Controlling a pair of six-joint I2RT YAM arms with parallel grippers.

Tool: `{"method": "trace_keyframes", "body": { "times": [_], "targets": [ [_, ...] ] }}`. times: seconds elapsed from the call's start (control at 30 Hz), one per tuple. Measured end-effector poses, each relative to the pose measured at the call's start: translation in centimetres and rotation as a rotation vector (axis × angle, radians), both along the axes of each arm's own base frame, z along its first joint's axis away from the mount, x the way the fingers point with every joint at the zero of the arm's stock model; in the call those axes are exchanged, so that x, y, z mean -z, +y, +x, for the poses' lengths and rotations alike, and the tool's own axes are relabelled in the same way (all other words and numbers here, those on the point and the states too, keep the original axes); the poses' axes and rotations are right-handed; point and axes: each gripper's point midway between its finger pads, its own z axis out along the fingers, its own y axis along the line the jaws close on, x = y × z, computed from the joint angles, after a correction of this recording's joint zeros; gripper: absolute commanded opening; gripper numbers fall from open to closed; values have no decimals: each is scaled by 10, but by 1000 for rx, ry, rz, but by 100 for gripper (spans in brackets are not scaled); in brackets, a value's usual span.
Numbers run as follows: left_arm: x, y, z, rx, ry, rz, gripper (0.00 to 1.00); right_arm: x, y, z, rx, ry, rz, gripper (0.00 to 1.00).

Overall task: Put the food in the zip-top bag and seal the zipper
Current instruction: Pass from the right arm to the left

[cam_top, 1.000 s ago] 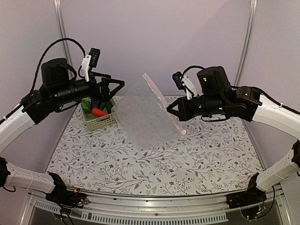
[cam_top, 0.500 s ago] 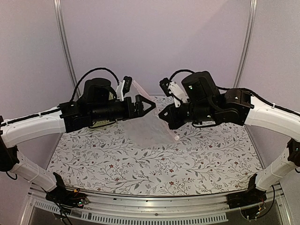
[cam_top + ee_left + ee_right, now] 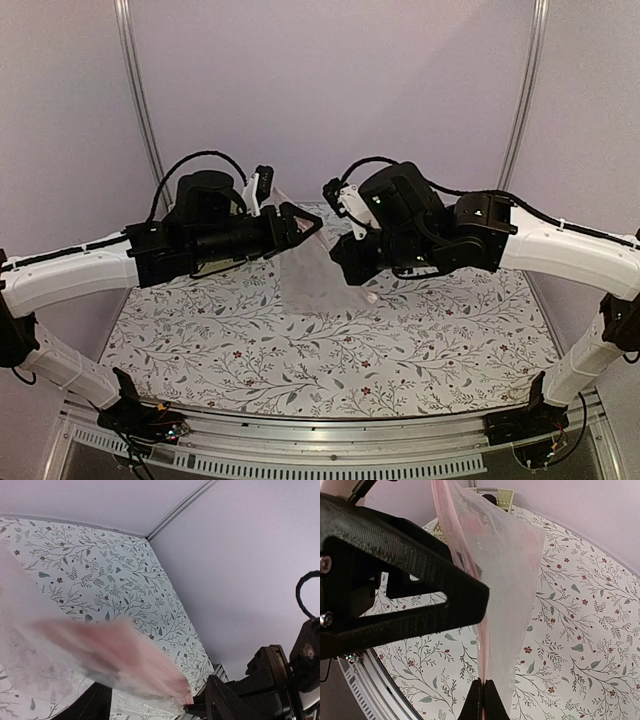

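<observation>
The right fingers [image 3: 475, 702] were clamped on the zip-top bag [image 3: 322, 272], held above the worktop [image 3: 300, 350]; the left fingers [image 3: 227, 702] stood apart around its pink zipper [image 3: 125, 645].

This is a robotics lab test cell, not a home or kitchen; a white-and-black left arm [image 3: 70, 275] and a right arm [image 3: 570, 245] reach over a table [image 3: 300, 365] covered in a leaf-printed cloth; a slotted aluminium rail [image 3: 330, 435] runs along the near edge; loose black cable [image 3: 195, 157] loops over the arms; plain lilac wall panels [image 3: 330, 90] between metal posts [image 3: 137, 90] enclose it.
</observation>
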Motion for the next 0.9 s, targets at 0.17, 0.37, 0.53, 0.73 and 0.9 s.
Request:
{"method": "trace_keyframes", "body": {
  "times": [0.17, 0.37, 0.53, 0.73, 0.9],
  "targets": [
    [13, 3, -1, -12, 24, 9, 45, 5, 0, 0, 1, 4, -18, 0],
    [6, 3, -1, -17, 14, -29, 36, 9, -1, 0, 1, 9, -30, 0],
    [5, 3, -1, -19, 11, -37, 36, 9, 0, -2, -4, 7, -34, 0],
    [5, 3, 0, -21, 16, -41, 39, 10, 2, -6, -15, -1, -43, 0],
    [6, 4, 1, -28, 25, -45, 30, 11, 1, -6, -13, -4, -52, 0]
  ]
}}
